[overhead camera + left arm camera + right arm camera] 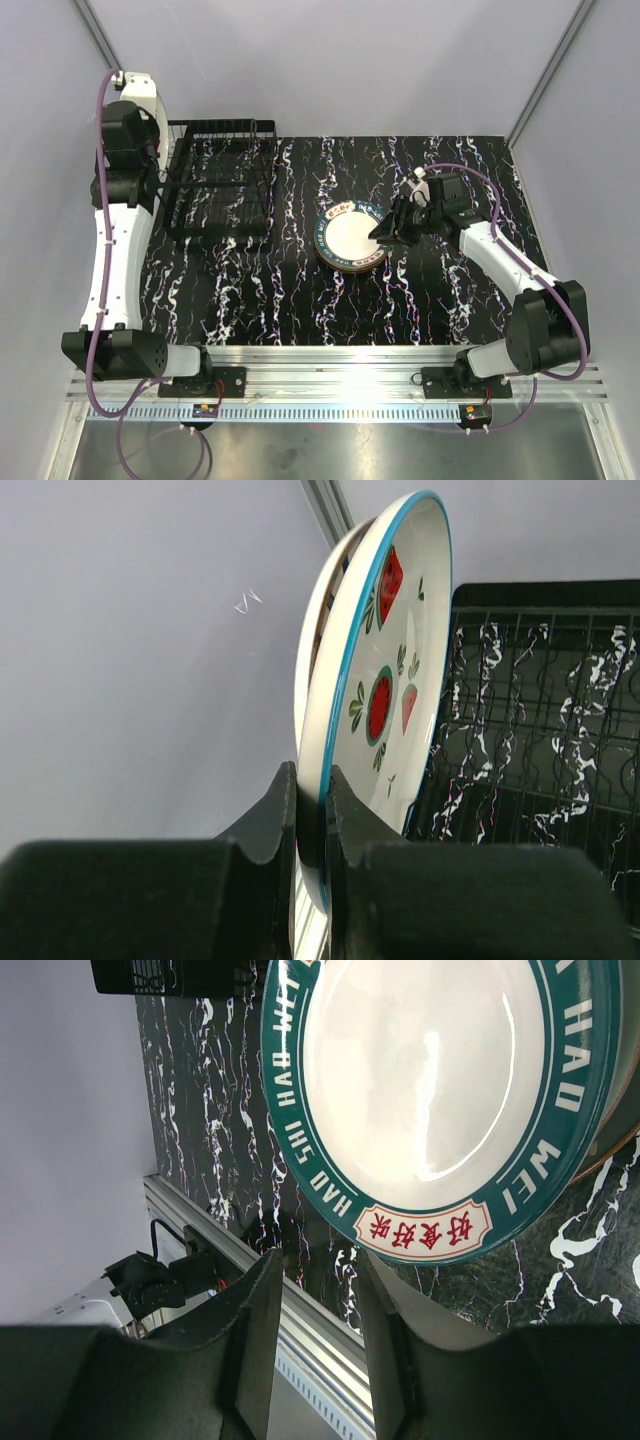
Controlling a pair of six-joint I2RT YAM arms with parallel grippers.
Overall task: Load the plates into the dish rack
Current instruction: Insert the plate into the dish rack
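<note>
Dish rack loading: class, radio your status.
Left gripper shut on teal-rimmed plate beside dish rack. Right gripper open at green-rimmed plate. Nothing in the way.

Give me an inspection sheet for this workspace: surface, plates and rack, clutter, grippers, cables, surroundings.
Surface: black white-veined tabletop, no spills seen.
Job's things: dish rack at the far left, no plates seen in it; green-rimmed plate lying flat at centre, on top of at least one more; blue-rimmed plate held on edge near the rack.
Clutter: nothing seen.
Grippers: left gripper shut on the blue-rimmed plate's rim; right gripper open and empty, at the green-rimmed plate's edge.
Cables: purple cables run along both arms, clear of the plates.
Surroundings: pale walls around the table; metal rail at the near edge.
</note>
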